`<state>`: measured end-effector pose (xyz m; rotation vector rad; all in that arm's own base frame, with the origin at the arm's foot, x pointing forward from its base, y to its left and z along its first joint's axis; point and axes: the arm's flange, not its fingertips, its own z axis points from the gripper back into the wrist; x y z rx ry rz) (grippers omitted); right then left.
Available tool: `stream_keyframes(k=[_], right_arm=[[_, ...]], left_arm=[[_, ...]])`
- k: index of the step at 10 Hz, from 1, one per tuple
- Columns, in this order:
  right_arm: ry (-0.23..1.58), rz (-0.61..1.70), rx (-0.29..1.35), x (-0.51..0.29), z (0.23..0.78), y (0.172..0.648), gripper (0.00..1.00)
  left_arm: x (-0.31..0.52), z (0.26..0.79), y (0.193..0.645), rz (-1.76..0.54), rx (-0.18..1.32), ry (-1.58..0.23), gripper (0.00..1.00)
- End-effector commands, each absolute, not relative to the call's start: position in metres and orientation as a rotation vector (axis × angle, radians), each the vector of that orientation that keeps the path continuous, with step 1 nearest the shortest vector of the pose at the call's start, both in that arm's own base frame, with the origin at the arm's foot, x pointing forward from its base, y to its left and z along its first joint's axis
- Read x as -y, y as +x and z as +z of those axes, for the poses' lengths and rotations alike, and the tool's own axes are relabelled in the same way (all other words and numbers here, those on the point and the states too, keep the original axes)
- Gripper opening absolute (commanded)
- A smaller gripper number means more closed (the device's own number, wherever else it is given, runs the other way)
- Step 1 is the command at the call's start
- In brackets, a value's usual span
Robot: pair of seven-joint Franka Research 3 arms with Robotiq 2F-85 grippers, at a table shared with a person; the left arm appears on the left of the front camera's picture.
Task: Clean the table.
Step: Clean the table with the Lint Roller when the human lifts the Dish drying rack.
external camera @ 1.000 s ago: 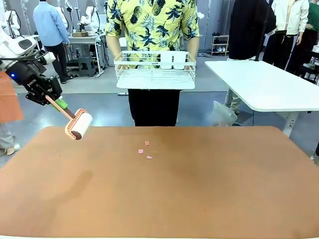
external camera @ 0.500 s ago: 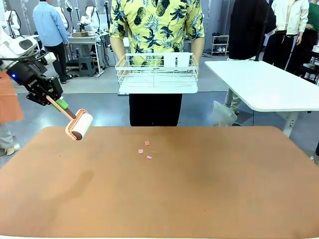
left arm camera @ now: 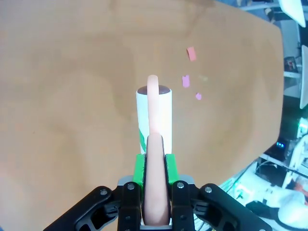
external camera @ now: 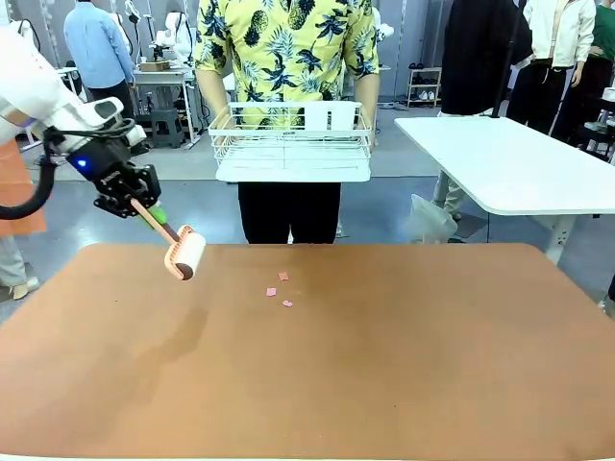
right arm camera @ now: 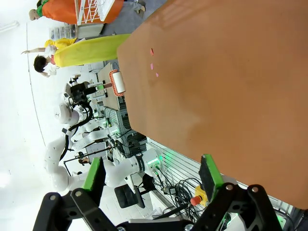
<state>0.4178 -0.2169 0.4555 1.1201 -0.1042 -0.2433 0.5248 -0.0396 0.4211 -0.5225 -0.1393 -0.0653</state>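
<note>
1. The wide reddish-brown rectangular table (external camera: 404, 375) is shown in the foreground, its long axis laid left to right and its far long edge turned toward the person (external camera: 288, 58).
2. The left gripper (external camera: 135, 197) is closed on the salmon handle of a white lint roller (external camera: 185, 254), which is held slanting down above the table's far left part.
3. Small pink scraps (external camera: 279, 289) are scattered near the far edge, right of the roller.
4. The right gripper (right arm camera: 151, 175) is seen spread apart, with nothing held.
5. A white wire basket (external camera: 291, 144) is held by the person beyond the table.
</note>
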Motion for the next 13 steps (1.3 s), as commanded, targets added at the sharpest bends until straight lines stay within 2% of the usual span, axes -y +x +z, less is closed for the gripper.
stream_keyframes(k=[1,5,11,13], right_arm=[[1.114,-0.249,0.113,0.217,0.458,0.417,1.00],[1.114,-0.249,0.113,0.217,0.458,0.417,1.00],[1.114,-0.249,0.113,0.217,0.458,0.417,1.00],[1.114,-0.249,0.113,0.217,0.458,0.417,1.00]], left_arm=[[0.043,0.418,0.547,-0.009,0.114,-0.537,0.19],[0.067,0.383,0.547,0.002,0.131,-0.577,0.19],[0.052,0.334,0.552,0.014,0.157,-0.850,0.19],[0.048,0.321,0.558,0.004,0.111,-0.897,0.19]])
